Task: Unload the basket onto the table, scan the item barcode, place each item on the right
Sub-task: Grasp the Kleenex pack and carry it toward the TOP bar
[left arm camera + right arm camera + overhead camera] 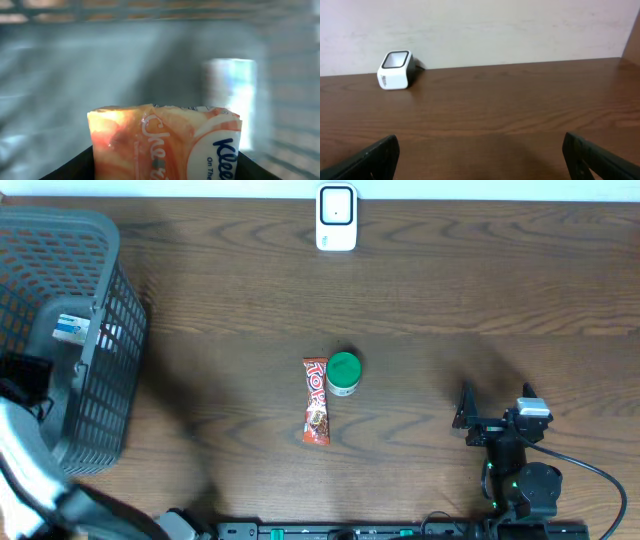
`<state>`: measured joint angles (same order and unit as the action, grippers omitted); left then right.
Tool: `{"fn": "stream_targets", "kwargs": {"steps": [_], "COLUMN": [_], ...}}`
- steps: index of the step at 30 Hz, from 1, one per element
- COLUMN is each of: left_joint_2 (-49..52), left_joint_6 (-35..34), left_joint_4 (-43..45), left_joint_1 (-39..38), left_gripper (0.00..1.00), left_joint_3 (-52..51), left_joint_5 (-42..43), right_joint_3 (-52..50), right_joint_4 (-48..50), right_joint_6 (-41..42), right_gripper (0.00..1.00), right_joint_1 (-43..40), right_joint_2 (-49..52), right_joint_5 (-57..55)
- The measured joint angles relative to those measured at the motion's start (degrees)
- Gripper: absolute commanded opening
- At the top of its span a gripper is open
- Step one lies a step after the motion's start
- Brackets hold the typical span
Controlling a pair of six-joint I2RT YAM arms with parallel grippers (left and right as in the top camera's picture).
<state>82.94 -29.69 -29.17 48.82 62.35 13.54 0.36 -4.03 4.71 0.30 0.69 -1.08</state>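
Note:
An orange Kleenex tissue pack [165, 145] fills the bottom of the left wrist view, pressed between my left gripper's [165, 171] two dark fingers. That gripper is shut on it inside the grey mesh basket [100, 240]; from overhead only the dark wrist [25, 375] shows, low in the basket, and the pack is hidden. The white barcode scanner [336, 217] stands at the table's far edge, also in the right wrist view as the scanner [395, 70]. My right gripper [497, 402] rests open near the front right, with nothing between its fingertips [375, 157].
A white and blue packet [72, 328] lies in the basket, blurred in the left wrist view as a pale packet [230, 100]. A red chocolate bar [316, 401] and a green-lidded jar [344, 373] sit side by side mid-table.

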Motion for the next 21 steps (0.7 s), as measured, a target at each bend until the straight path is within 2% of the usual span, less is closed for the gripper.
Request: {"fn": "stream_targets", "kwargs": {"steps": [5, 7, 9, 12, 15, 18, 20, 21], "left_joint_2": [-12.98, -19.45, -24.24, -28.7, -30.84, -30.29, -28.63, -26.38], "left_joint_6": [0.2, 0.22, 0.22, 0.72, 2.38, 7.45, 9.79, 11.3], "left_joint_4": [-0.46, -0.48, -0.79, -2.6, -5.07, -11.89, -15.78, -17.51], "left_joint_1": [-2.34, -5.05, -9.42, -17.77, -25.03, -36.7, -42.01, -47.82], "left_gripper": [0.64, 0.64, 0.65, 0.65, 0.65, 0.65, 0.65, 0.66], "left_joint_3": [0.02, 0.02, 0.02, 0.02, 0.02, -0.02, -0.07, -1.03], "left_joint_5": [11.85, 19.65, 26.58, 30.58, 31.43, 29.29, 24.3, 19.63], "right_joint_3": [0.0, 0.0, 0.0, 0.0, 0.0, 0.02, 0.0, 0.0], "right_joint_4": [0.02, 0.02, 0.0, 0.02, 0.0, 0.02, 0.02, 0.02], "right_joint_6": [0.0, 0.0, 0.0, 0.0, 0.0, 0.0, 0.0, 0.0], "right_gripper": [0.99, 0.99, 0.99, 0.99, 0.99, 0.99, 0.99, 0.99], "right_joint_1": [0.0, 0.0, 0.0, 0.0, 0.0, 0.0, 0.0, 0.0], "right_joint_2": [0.0, 0.0, 0.0, 0.0, 0.0, 0.0, 0.0, 0.0], "right_joint_5": [-0.02, -0.02, -0.02, -0.02, 0.0, -0.02, 0.0, -0.02]}}
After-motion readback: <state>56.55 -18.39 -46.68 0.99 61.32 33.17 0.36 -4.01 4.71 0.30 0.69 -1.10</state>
